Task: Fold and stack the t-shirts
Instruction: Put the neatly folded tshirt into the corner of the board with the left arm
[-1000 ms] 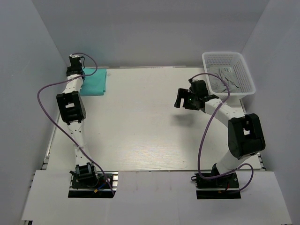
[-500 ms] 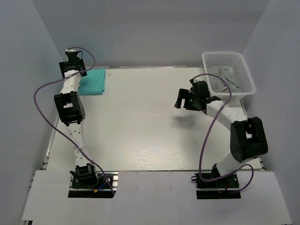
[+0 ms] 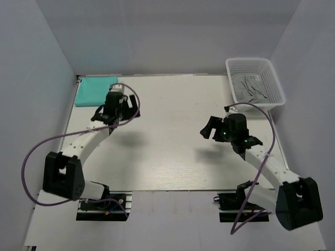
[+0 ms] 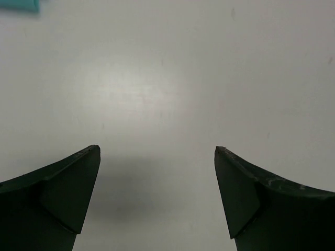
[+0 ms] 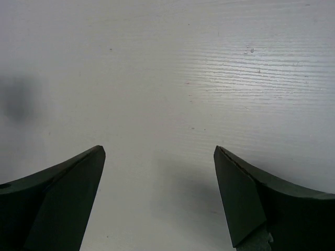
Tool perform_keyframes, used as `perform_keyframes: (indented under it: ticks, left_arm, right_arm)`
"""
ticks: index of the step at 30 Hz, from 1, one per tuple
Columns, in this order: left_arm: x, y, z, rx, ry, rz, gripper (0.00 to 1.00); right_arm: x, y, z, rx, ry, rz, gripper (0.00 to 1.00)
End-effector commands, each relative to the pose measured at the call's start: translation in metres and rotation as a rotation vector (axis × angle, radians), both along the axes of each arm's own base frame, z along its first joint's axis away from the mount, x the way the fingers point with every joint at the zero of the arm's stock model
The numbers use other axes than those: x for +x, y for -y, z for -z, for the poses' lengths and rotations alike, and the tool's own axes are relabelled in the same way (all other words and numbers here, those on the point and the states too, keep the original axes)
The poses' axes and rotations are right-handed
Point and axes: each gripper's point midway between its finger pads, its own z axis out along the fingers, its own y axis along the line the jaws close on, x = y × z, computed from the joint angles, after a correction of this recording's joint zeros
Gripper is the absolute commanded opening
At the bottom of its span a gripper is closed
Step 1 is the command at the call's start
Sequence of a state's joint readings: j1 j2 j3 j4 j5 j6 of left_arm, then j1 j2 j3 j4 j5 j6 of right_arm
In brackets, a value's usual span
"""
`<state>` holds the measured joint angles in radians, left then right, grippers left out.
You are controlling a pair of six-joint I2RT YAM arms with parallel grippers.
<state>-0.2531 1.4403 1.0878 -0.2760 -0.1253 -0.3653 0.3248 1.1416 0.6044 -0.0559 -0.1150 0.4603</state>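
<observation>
Looking from above, you see the folded t-shirt (image 3: 96, 90), soft and turquoise-green, lying flat in the far left corner of the bench (image 3: 172, 151). The left wrist view shows only a tiny bit of it. Only the top view shows the white mesh basket (image 3: 246, 61) in the far right corner, with crumpled grey cloth (image 3: 250, 89) inside. Your left arm bends forward, and its left end effector (image 3: 116, 111) hangs released near the shirt, holding nothing. Your right arm leans toward the middle, and the right end effector (image 3: 213, 128) is spread wide and empty. Up close, the bench is smooth and white with thin lines.
</observation>
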Motion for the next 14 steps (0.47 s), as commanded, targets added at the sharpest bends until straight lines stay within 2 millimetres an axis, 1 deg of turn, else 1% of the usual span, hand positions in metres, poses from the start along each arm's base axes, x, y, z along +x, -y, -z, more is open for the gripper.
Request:
perform_keyframes:
  ticks: [1,2,3,4,5,7,8,9,11,12,13,14]
  left_arm:
    - [-0.056,0.01,0.02,-0.123,-0.025,0.01,1.0]
    - [-0.069,0.013,-0.005,-0.152,0.053,0.037,1.0]
    - [-0.086,0.019,0.005,-0.168,0.038,0.066,1.0]
    - [-0.093,0.017,0.001,-0.181,0.057,0.063,1.0]
    - [-0.099,0.02,-0.003,-0.198,0.079,0.072,1.0]
    - [-0.112,0.017,-0.004,-0.203,0.108,0.075,1.0]
    - [-0.114,0.014,-0.004,-0.196,0.106,0.065,1.0]
    - [-0.119,0.015,0.005,-0.187,0.075,0.071,1.0]
    - [-0.12,0.015,0.003,-0.19,0.084,0.072,1.0]
    - [-0.121,0.018,0.002,-0.19,0.083,0.082,1.0]
    - [-0.123,0.02,0.007,-0.192,0.07,0.091,1.0]
    - [-0.123,0.02,0.007,-0.192,0.07,0.091,1.0]
  right_arm:
    - [-0.01,0.001,-0.025,0.029,0.119,-0.03,0.9]
    - [-0.014,0.0,-0.025,0.032,0.131,-0.051,0.9]
    - [-0.028,-0.002,-0.022,0.057,0.149,-0.08,0.9]
    - [-0.033,-0.001,-0.018,0.065,0.141,-0.086,0.9]
    - [-0.037,0.001,-0.008,0.066,0.142,-0.076,0.9]
    - [-0.038,0.001,-0.015,0.089,0.175,-0.064,0.9]
    - [-0.038,0.001,-0.017,0.093,0.178,-0.064,0.9]
    - [-0.039,-0.001,-0.02,0.102,0.183,-0.072,0.9]
    - [-0.039,-0.003,-0.021,0.109,0.188,-0.084,0.9]
    - [-0.038,-0.003,-0.023,0.112,0.191,-0.083,0.9]
    - [-0.038,-0.004,-0.025,0.118,0.194,-0.08,0.9]
    - [-0.038,-0.005,-0.026,0.119,0.195,-0.083,0.9]
